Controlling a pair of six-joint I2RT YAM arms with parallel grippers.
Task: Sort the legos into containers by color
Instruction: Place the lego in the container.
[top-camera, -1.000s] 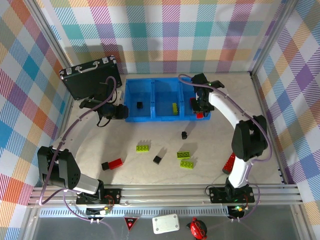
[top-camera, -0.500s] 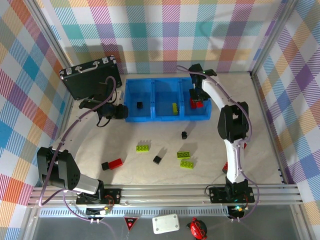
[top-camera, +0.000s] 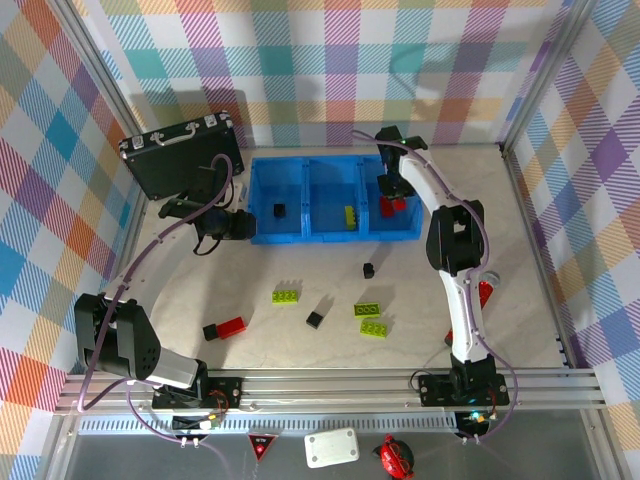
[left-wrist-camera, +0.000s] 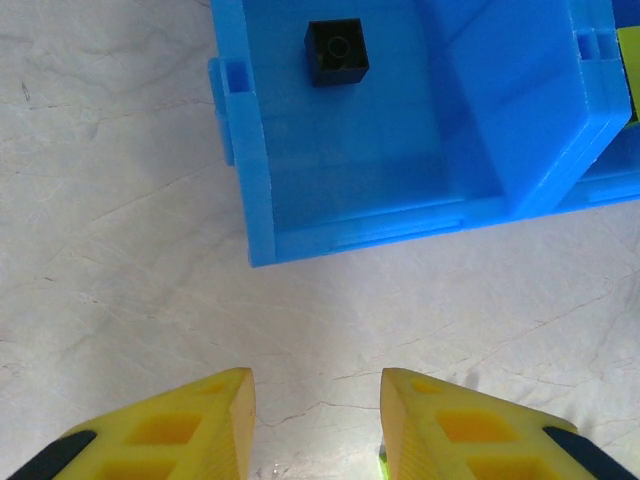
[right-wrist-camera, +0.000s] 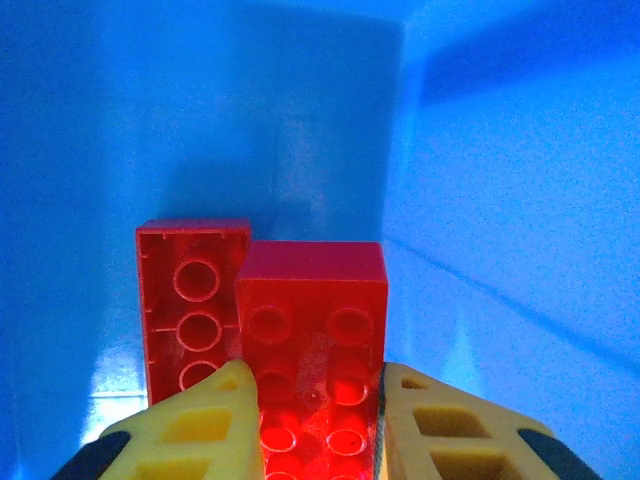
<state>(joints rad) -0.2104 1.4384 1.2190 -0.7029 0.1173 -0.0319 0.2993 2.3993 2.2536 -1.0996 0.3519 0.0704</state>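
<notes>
The blue container (top-camera: 330, 236) has three compartments. In the right compartment my right gripper (top-camera: 388, 188) (right-wrist-camera: 315, 400) is shut on a red lego (right-wrist-camera: 312, 300), beside an upturned red lego (right-wrist-camera: 190, 300). A black cube (top-camera: 279, 210) (left-wrist-camera: 337, 52) lies in the left compartment, a lime plate (top-camera: 349, 215) in the middle one. My left gripper (top-camera: 236, 225) (left-wrist-camera: 313, 385) hovers open over bare table just left of the container (left-wrist-camera: 260, 200). Loose on the table are lime plates (top-camera: 286, 295) (top-camera: 366, 309) (top-camera: 375, 327), black cubes (top-camera: 369, 270) (top-camera: 315, 319) (top-camera: 211, 331) and a red brick (top-camera: 231, 326).
A black briefcase (top-camera: 185, 155) stands at the back left, close behind my left arm. A bit of a red piece (top-camera: 486, 291) shows by my right arm's lower link. Plaid walls close in the table on three sides.
My right arm's elbow has swung in toward the back of the table while its gripper moved back and down into the right compartment, closing a little tighter on the red lego. The left arm has not moved.
</notes>
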